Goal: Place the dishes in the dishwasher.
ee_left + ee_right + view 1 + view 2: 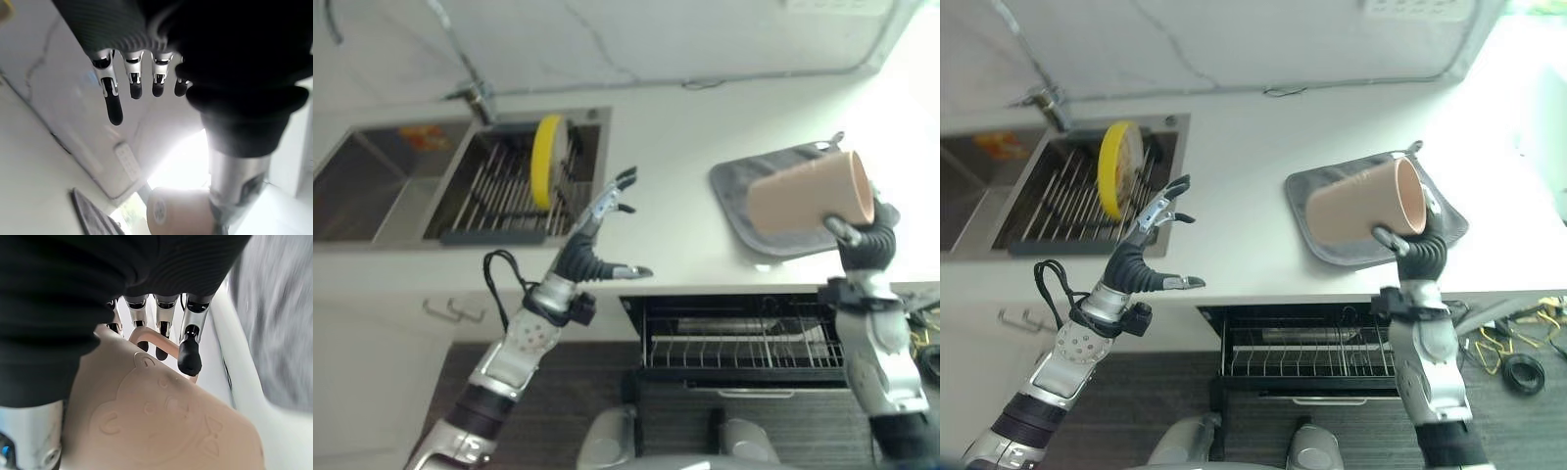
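Observation:
My right hand [867, 240] is shut on a tan cup [808, 194], held on its side above a grey mat [1449, 230] on the white counter. In the right wrist view the fingers [190, 350] curl at the cup's handle, with the cup's embossed wall [161, 416] filling the space beneath. A yellow plate [546, 160] stands upright in the rack inside the right sink basin. My left hand [592, 250] hovers open over the counter's front edge, just right of that basin, holding nothing. The dishwasher's wire rack [744, 343] is pulled out below the counter, under the cup.
A second, deeper sink basin [372, 186] lies to the left, with a faucet [475, 98] behind the two. A marble-look wall runs along the back of the counter. Cabinet handles [450, 311] sit under the sink. Cables lie on the floor at right [1518, 367].

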`<state>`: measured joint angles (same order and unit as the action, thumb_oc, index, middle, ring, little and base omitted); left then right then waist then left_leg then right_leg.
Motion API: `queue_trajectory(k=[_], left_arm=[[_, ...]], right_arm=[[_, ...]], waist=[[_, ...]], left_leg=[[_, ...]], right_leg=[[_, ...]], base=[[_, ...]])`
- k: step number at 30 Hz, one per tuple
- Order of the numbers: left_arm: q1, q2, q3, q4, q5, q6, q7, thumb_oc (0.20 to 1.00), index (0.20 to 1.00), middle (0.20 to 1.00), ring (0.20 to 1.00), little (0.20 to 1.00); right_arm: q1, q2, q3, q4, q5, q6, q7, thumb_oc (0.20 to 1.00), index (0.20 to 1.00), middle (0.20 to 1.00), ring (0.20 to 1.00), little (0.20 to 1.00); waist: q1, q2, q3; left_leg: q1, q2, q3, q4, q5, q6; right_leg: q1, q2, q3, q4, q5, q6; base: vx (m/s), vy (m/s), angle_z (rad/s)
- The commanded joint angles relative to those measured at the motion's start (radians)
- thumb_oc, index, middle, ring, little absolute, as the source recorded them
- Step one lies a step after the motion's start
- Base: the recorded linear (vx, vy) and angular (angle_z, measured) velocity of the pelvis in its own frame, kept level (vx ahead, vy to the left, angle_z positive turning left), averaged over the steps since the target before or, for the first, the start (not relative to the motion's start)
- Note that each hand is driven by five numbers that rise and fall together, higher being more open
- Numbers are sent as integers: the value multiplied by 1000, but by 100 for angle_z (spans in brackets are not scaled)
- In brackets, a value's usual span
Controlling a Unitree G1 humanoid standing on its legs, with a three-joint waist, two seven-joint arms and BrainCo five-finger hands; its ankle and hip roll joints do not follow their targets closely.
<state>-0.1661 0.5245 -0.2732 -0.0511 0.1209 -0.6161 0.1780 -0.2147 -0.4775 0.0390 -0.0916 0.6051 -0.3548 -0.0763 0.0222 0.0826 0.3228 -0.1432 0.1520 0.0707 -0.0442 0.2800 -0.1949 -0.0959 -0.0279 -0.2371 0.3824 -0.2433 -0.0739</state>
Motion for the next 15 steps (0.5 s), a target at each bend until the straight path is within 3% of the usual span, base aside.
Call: queue_trajectory(k=[1,3,7,15], left_arm=[[-12,19,54,-90,59,-88,71,1000,1000,1000,1000,1000],[24,19,75,-108,68,-99,63,1000,1000,1000,1000,1000],[53,25,79,-105,54,-108,-24,1000,1000,1000,1000,1000],[69,63,68,-108,50,-68,-187,1000,1000,1000,1000,1000]], right_arm=[[-22,-40,-18,-78,-7,-5,26,200,200,200,200,200],[-4,-49,-27,-84,9,-10,55,200,200,200,200,200],[60,-19,-43,-104,4,-12,73,200,200,200,200,200],[81,18,-37,-103,-10,-13,48,200,200,200,200,200]], waist=[[-45,-69,-28],[-54,-62,-46],[-81,-37,-69],[-72,-35,-86]], left_leg=[[81,17,23,127,-258,109],[133,-6,55,109,-288,119],[210,8,102,10,-260,107],[262,-16,88,-38,-279,119]], right_leg=[[175,-110,57,-297,125,147],[162,-125,38,-323,159,159],[178,-124,14,-335,165,171],[210,-146,13,-386,197,204]], base=[[-143,-3,13],[-78,68,-25],[26,107,-11],[51,29,-2]])
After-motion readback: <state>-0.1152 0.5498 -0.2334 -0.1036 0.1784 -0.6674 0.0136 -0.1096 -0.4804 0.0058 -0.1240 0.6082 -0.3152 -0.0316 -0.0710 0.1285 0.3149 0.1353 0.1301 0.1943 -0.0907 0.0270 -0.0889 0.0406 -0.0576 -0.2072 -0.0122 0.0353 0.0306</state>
